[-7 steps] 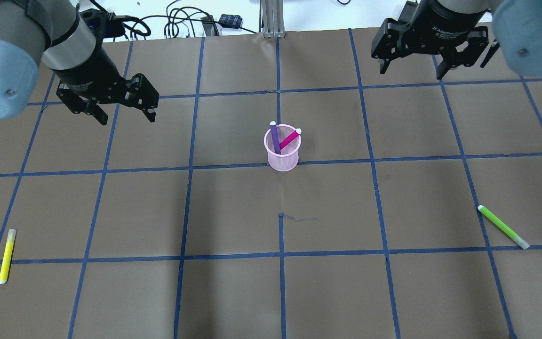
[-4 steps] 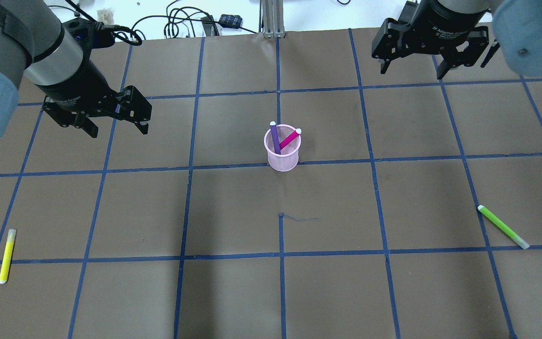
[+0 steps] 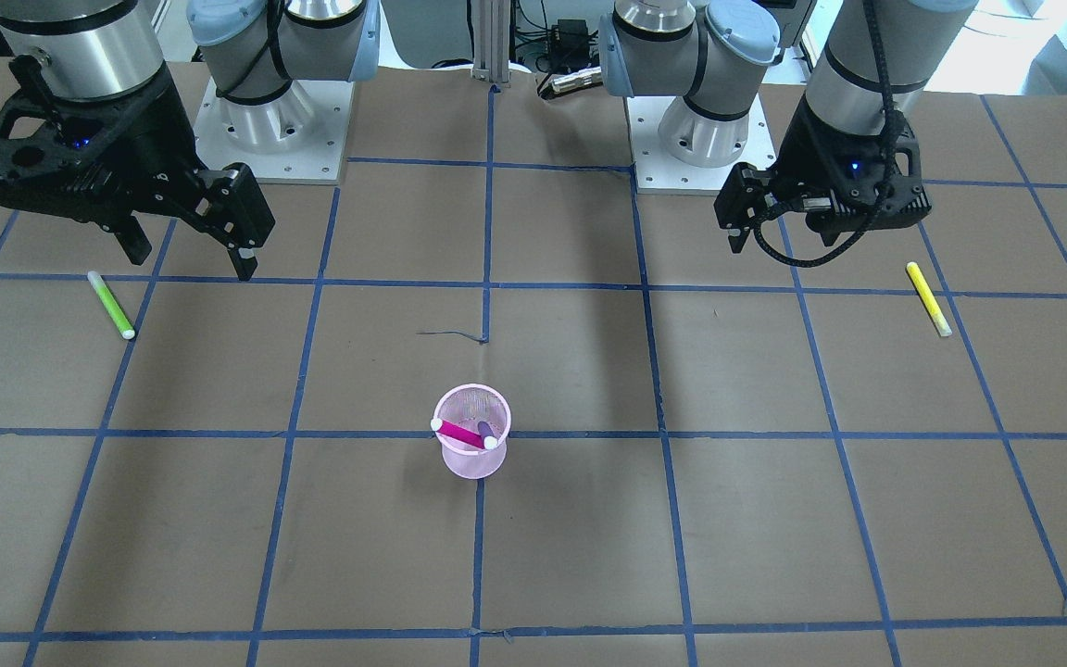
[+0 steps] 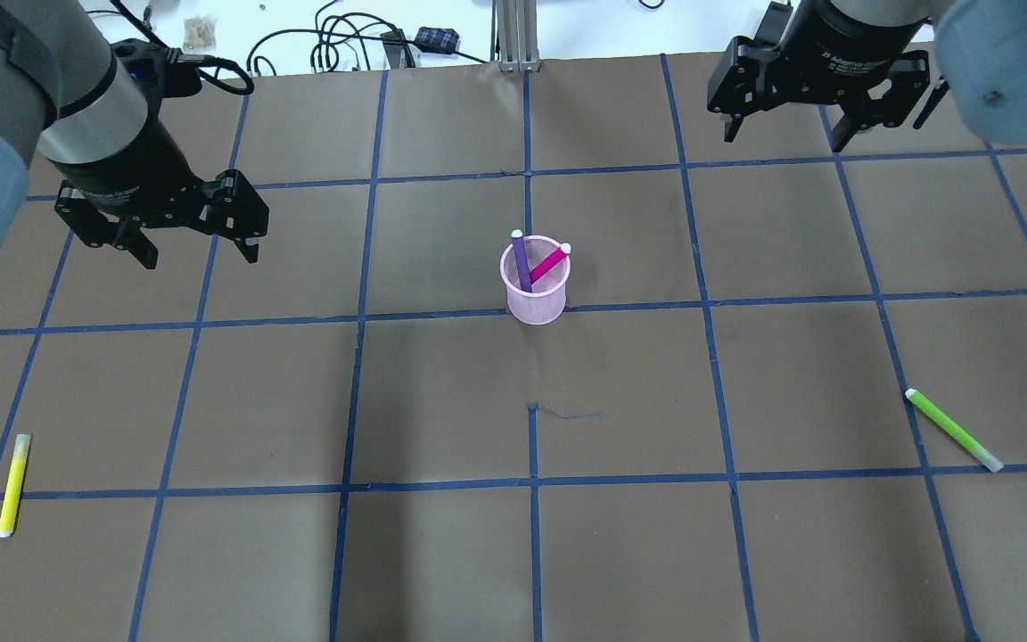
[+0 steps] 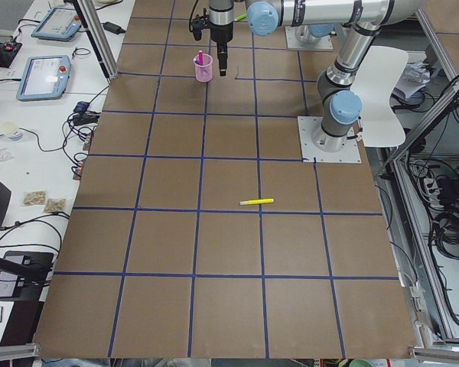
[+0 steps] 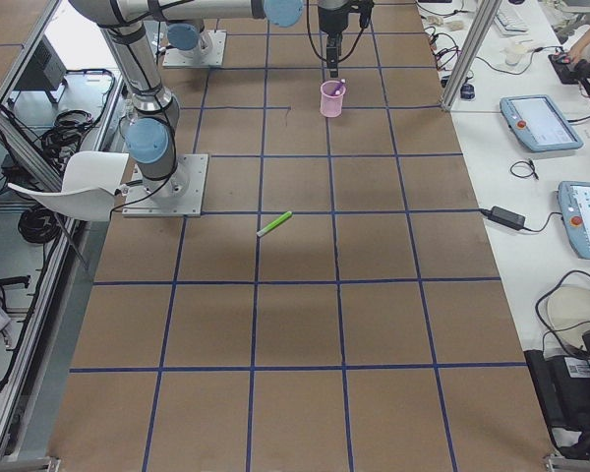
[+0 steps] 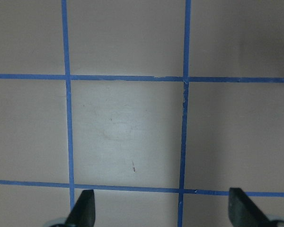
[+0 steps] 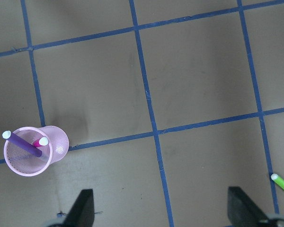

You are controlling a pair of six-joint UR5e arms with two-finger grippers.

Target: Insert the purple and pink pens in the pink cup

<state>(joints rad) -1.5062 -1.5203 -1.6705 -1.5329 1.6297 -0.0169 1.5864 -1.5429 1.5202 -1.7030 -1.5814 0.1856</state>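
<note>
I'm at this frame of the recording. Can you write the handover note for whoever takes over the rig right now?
The left end effector is open and empty, above the table, left of the pink cup.
The right end effector is open and empty, at the far right.
The purple pen and pink pen both stand in the cup.
Done: both insertions.
Left: nothing apparent. The yellow pen and green pen aren't part of the job.
</note>
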